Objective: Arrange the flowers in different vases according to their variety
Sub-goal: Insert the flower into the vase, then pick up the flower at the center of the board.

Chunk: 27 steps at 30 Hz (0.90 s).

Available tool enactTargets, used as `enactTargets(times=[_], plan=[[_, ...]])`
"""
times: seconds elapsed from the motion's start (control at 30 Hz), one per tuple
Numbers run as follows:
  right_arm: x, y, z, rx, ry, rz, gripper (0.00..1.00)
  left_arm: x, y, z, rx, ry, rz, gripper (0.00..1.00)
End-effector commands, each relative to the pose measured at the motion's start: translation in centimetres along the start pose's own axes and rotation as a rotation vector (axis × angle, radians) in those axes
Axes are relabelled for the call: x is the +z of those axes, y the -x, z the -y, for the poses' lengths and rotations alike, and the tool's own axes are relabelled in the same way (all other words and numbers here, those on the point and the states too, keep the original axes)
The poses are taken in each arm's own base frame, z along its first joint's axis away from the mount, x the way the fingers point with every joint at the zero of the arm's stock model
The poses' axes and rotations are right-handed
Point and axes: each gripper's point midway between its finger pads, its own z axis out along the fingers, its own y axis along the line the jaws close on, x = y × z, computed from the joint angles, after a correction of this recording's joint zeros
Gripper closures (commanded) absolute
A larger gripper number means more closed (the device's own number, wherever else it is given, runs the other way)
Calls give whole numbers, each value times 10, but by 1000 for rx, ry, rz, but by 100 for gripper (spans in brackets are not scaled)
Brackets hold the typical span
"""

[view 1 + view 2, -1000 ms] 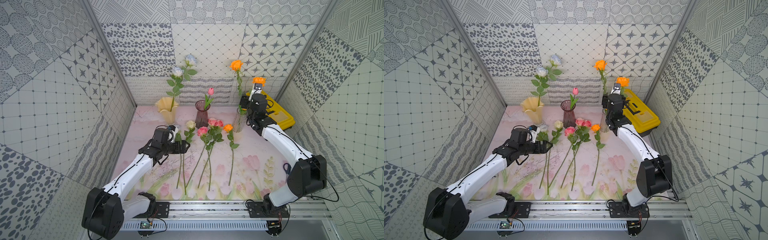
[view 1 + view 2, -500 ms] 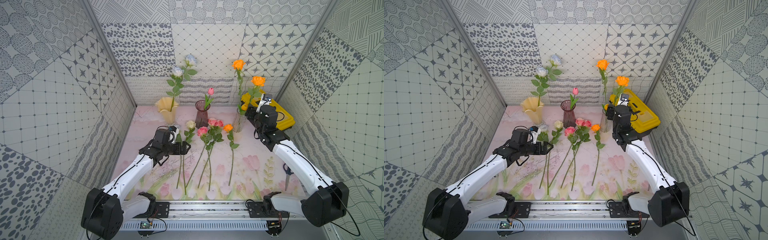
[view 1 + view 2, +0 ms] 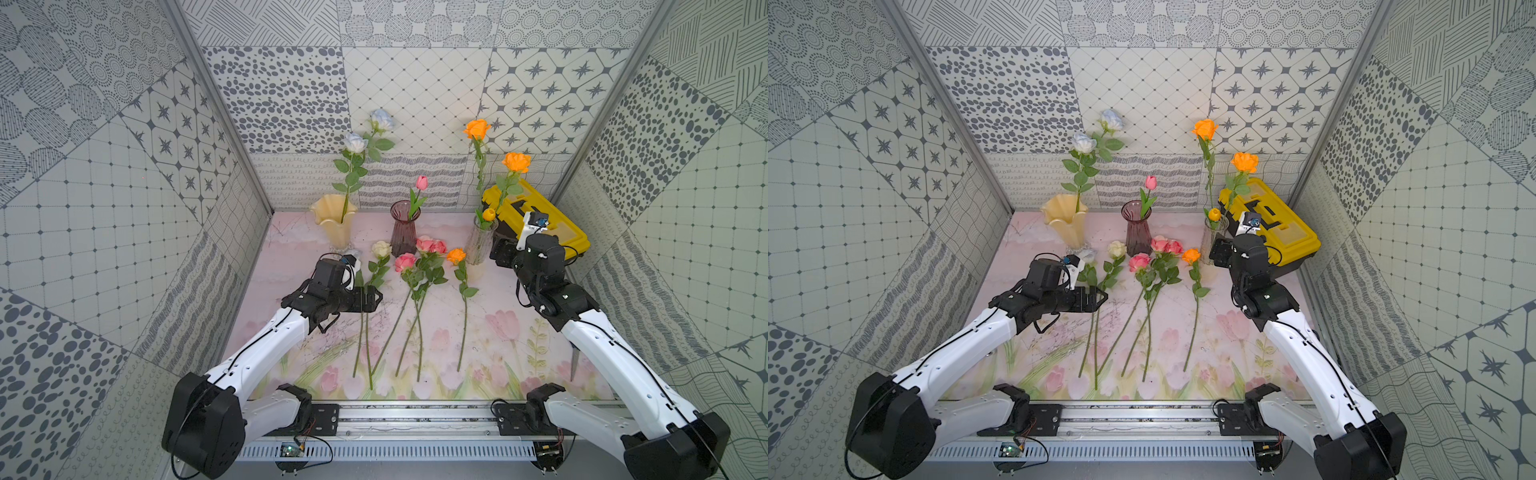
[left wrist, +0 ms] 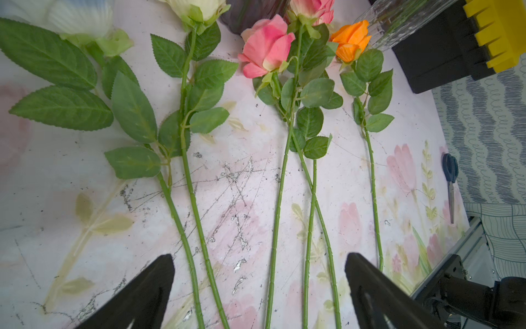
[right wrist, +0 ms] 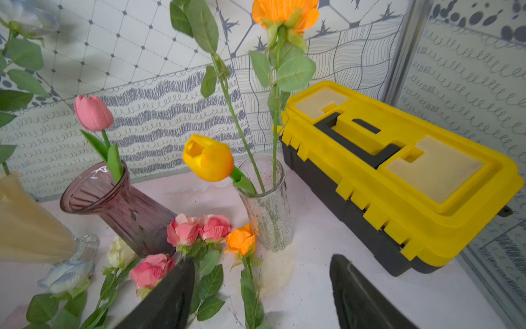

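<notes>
- The right jaws, up at the shorter orange rose a second ago, have drawn back beside the clear vase. They stand open and empty.
- That rose stands in the clear vase, leaning toward the yellow toolbox, with a taller orange rose and a yellow tulip.
- The purple vase holds one pink tulip; the cream vase holds two pale-blue roses.
- All three vases line the far edge of the counter (the toolbox is in its far right corner).
- The left jaws have barely moved, open over stems of six loose flowers mid-counter.
</notes>
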Motion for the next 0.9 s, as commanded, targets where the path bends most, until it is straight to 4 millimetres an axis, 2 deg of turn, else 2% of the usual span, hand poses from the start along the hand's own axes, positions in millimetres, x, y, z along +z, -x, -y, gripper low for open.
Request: enactTargets(times=[0.0, 0.37, 0.67, 0.87], plan=[[-5, -33, -10, 29, 70, -120, 21, -3, -3, -1, 13, 16, -22, 1], [-12, -128, -26, 63, 153, -426, 23, -4, -6, 12, 19, -60, -34, 1], [3, -201, -26, 17, 106, -707, 26, -3, -7, 17, 16, -91, -42, 1], [17, -233, -26, -1, 66, -830, 29, -4, -7, 18, 18, -94, -42, 1]])
